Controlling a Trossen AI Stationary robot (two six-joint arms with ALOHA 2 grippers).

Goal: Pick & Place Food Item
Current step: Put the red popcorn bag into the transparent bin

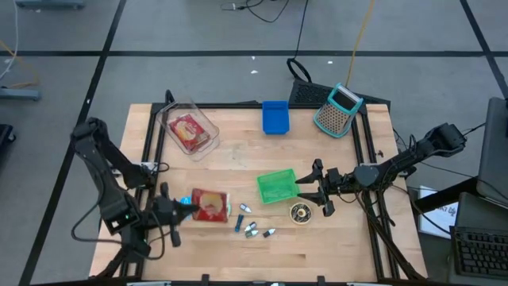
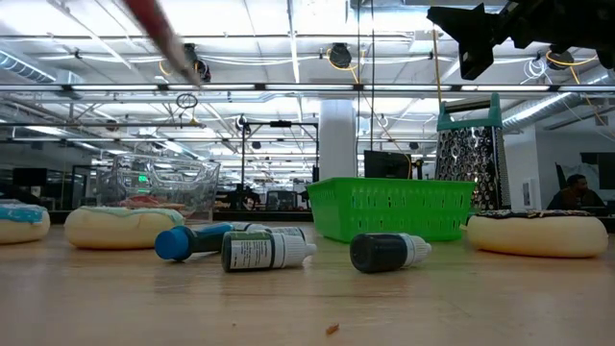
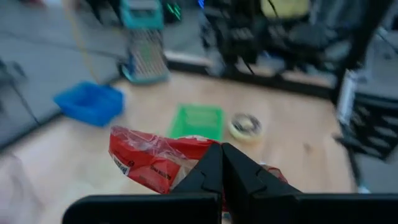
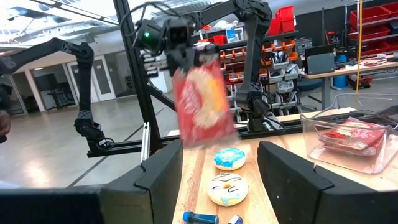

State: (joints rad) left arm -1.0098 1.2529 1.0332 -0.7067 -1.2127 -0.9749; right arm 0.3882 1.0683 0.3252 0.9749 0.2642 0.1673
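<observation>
1. The red, crinkled plastic food packet hangs clear of the table near its front-left corner, pinched at one edge by the left gripper, whose fingers are clenched tight on the wrapper.
2. Seen from above, the packet sits at 3 o'clock from those fingers, toward the table's middle; from the right wrist camera it dangles with its long axis nearly upright, free end down.
3. The green slatted plastic basket lies at about 2 o'clock from the packet, well apart; the clear tub with the other red packet looks the likely drop point, though that is a judgement.
4. A clear plastic tub holding a second red packet sits at 12 o'clock, toward the back edge.
5. The right gripper waits just beside the basket at its 3 o'clock, fingers spread and holding nothing; the left arm is far nearer the packet.
</observation>
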